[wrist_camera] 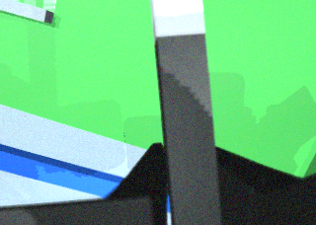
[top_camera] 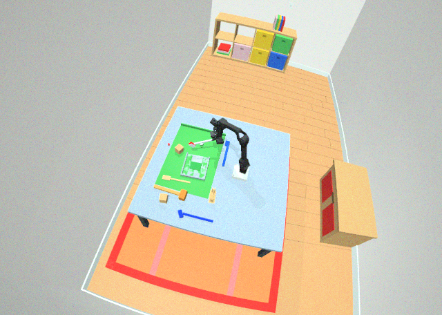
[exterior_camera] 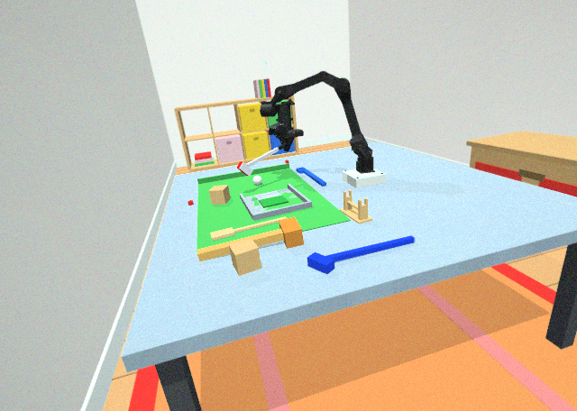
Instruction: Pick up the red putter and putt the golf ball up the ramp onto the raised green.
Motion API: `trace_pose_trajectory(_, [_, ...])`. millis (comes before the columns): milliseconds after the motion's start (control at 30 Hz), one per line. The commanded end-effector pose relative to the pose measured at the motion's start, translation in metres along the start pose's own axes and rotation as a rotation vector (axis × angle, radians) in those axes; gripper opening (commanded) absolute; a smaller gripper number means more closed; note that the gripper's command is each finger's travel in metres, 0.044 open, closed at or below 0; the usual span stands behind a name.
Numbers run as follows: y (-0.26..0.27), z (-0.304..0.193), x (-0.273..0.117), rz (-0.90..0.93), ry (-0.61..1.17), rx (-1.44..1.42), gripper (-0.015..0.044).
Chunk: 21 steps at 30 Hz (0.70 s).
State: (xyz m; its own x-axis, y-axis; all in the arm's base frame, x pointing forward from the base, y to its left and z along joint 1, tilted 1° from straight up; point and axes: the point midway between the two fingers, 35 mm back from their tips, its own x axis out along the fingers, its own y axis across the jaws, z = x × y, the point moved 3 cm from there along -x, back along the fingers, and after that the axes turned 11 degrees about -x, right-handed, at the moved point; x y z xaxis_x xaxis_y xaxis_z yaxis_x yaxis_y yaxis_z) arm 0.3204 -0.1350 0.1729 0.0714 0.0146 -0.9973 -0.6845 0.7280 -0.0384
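My gripper (top_camera: pixel 214 138) (exterior_camera: pixel 284 149) (wrist_camera: pixel 175 150) is shut on the red putter, above the far right part of the green mat (top_camera: pixel 171 165) (exterior_camera: pixel 209 220). The red putter (top_camera: pixel 204 141) (exterior_camera: pixel 263 157) (wrist_camera: pixel 179 13) has a white shaft that slants down to a red and white head. The head is left of the golf ball and looks raised off the mat. The white golf ball (top_camera: pixel 202 144) (exterior_camera: pixel 257 180) lies on the far part of the mat; it is not seen in the wrist view. The raised green (top_camera: pixel 195 166) (exterior_camera: pixel 273 201) sits inside a grey-walled frame nearer the front. The ramp's shape is hard to make out.
A wooden block (top_camera: pixel 179 148) (exterior_camera: pixel 218 195) stands on the mat. A blue bar (top_camera: pixel 225 156) (exterior_camera: pixel 313 177) lies along its right side. A wooden rack (top_camera: pixel 212 195) (exterior_camera: pixel 356 212), an orange-headed mallet (top_camera: pixel 182 194) (exterior_camera: pixel 291 232) and a blue club (top_camera: pixel 197 217) (exterior_camera: pixel 370 249) are nearer the front.
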Motion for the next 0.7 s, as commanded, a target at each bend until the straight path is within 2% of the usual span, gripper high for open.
trace_pose_trajectory(0, [-0.016, -0.024, -0.004, -0.008, 0.015, 0.092, 0.0000])
trace_pose_trajectory(433, [-0.046, -0.104, -0.010, -0.009, 0.065, 0.349, 0.0000])
trace_pose_trajectory(667, [-0.047, -0.108, -0.006, -0.009, 0.068, 0.362, 0.0000])
